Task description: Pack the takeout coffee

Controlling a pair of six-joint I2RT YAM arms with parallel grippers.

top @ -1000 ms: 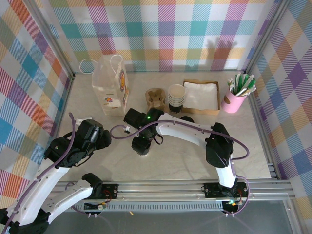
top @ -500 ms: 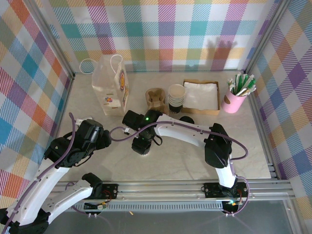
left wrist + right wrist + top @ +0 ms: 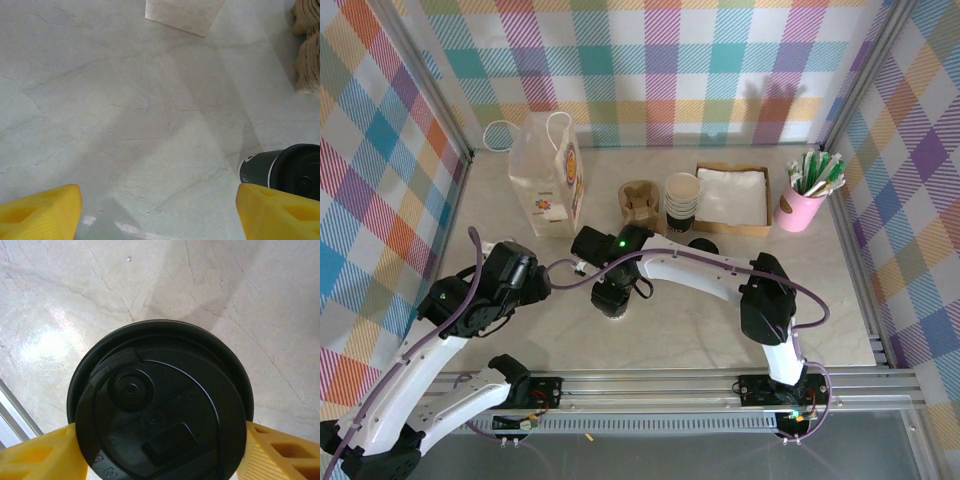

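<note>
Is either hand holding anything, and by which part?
Left hand: nothing. Right hand flanks the takeout coffee just under its lid; whether it grips cannot be told.

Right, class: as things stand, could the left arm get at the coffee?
Probably not cleanly. The table between the left gripper and the coffee is bare, but the right gripper brackets it on both sides, so the left would likely bump into it.
</note>
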